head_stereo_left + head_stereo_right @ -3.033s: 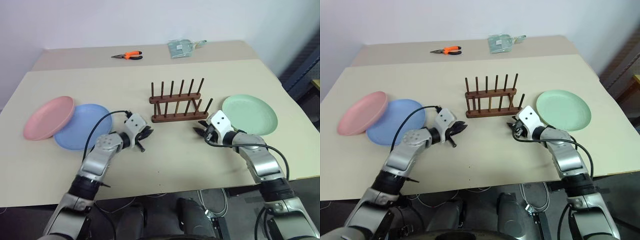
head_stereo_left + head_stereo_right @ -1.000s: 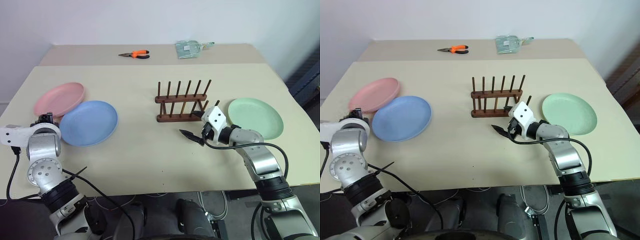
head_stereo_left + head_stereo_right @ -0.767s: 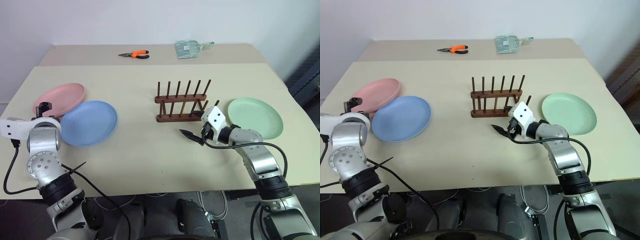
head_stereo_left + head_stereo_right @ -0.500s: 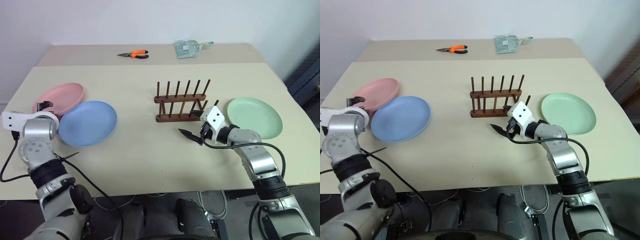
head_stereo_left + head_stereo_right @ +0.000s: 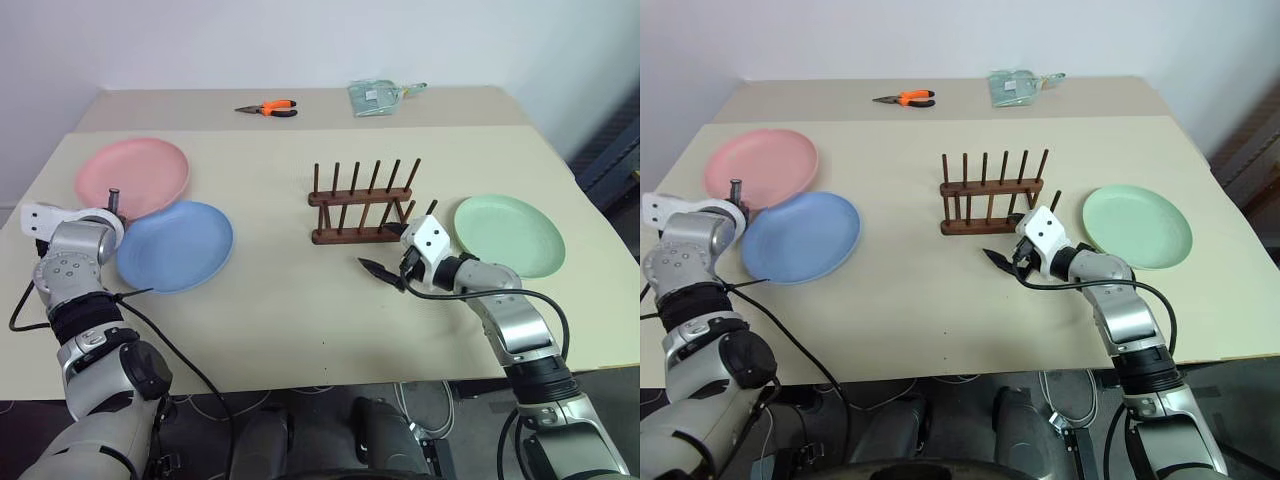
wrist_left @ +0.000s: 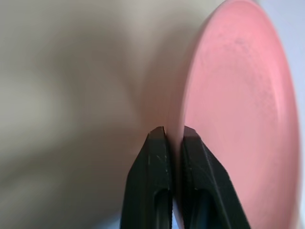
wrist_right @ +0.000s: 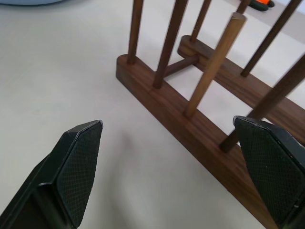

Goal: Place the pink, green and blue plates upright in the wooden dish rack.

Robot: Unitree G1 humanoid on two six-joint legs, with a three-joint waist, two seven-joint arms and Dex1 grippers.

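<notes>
Wrist view shows left claw pinching pink plate rim.

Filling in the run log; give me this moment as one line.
left pincer: shut on pink plate rim | right pincer: open beside dish rack | rack: no plates
</notes>
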